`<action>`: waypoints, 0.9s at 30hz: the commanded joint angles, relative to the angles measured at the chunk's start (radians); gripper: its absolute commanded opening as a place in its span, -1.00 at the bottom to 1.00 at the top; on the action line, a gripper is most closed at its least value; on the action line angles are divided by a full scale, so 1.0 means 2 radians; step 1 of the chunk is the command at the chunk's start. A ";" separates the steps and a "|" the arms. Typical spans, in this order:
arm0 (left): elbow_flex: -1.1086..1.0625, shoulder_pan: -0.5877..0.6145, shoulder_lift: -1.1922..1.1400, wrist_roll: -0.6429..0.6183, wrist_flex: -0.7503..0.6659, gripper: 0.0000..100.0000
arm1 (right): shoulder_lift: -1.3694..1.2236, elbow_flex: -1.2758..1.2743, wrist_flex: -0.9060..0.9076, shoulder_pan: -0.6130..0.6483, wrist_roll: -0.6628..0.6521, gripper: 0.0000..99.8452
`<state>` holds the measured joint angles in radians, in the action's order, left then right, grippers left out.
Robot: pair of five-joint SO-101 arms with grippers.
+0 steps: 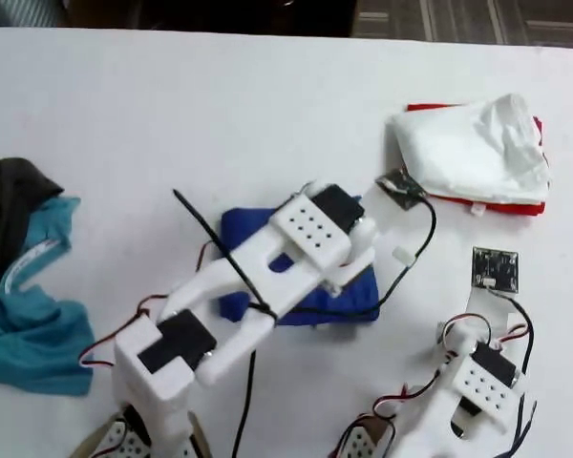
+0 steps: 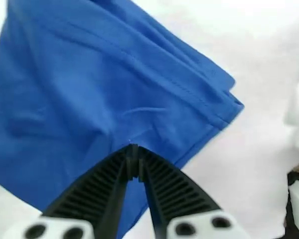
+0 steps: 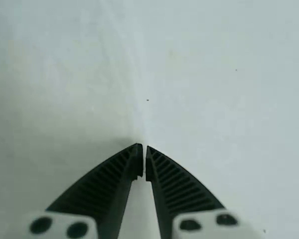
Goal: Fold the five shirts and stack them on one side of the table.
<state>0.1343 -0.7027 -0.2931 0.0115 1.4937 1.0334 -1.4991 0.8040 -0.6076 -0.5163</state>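
A folded blue shirt (image 1: 237, 229) lies at the middle of the white table (image 1: 172, 105), mostly covered by my left arm (image 1: 267, 277). In the left wrist view my left gripper (image 2: 134, 155) is shut, its tips just over or touching the blue shirt (image 2: 89, 89); I see no cloth pinched between them. A folded white shirt (image 1: 468, 148) lies on a red shirt (image 1: 525, 207) at the far right. My right arm (image 1: 482, 382) is near the front right, and its right gripper (image 3: 142, 155) is shut over the bare table (image 3: 189, 74).
A crumpled teal shirt (image 1: 29, 324) and a black shirt (image 1: 5, 210) lie in a heap at the left edge. Cables run from both arms across the table near the blue shirt. Bare tabletop stretches along the back.
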 commanded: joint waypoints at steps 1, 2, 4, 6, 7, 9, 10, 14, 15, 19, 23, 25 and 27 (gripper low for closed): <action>-0.021 -0.028 0.001 -0.002 -0.025 -0.95 | 0.012 0.002 -0.009 0.003 0.000 -0.96; -0.029 -0.034 -0.002 -0.001 -0.034 -0.95 | 0.012 0.002 -0.009 0.003 0.000 -0.96; -0.033 -0.033 -0.004 -0.001 -0.045 -0.95 | 0.012 0.002 -0.009 0.003 0.000 -0.96; -0.032 -0.012 -0.002 0.000 -0.056 -0.95 | 0.012 0.002 -0.009 0.003 0.000 -0.96; -0.030 0.003 0.000 0.000 -0.060 -0.95 | 0.012 0.002 -0.009 0.003 0.000 -0.96; -0.019 0.038 0.001 0.001 -0.064 -0.95 | 0.012 0.002 -0.009 0.003 0.000 -0.96; -0.013 0.054 0.002 0.008 -0.065 -0.95 | 0.012 0.002 -0.009 0.003 0.000 -0.96; 0.011 0.108 0.003 0.034 -0.064 -0.95 | 0.012 0.002 -0.009 0.003 0.000 -0.96; 0.013 0.117 0.002 0.035 -0.064 -0.95 | 0.012 0.002 -0.009 0.003 0.000 -0.96; 0.000 0.128 -0.018 0.035 -0.075 -0.95 | 0.012 0.002 -0.009 0.003 0.000 -0.96; -0.032 0.136 -0.059 0.035 -0.131 -0.95 | 0.012 0.002 -0.009 0.003 0.000 -0.96; -0.030 0.155 -0.074 0.035 -0.153 -0.95 | 0.012 0.002 -0.009 0.003 0.000 -0.96; -0.020 0.180 -0.077 0.035 -0.163 -0.95 | 0.012 0.002 -0.009 0.003 0.000 -0.96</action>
<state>0.0667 -0.4097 -0.4542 0.0790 1.2114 1.0334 -1.4991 0.8040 -0.6076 -0.5163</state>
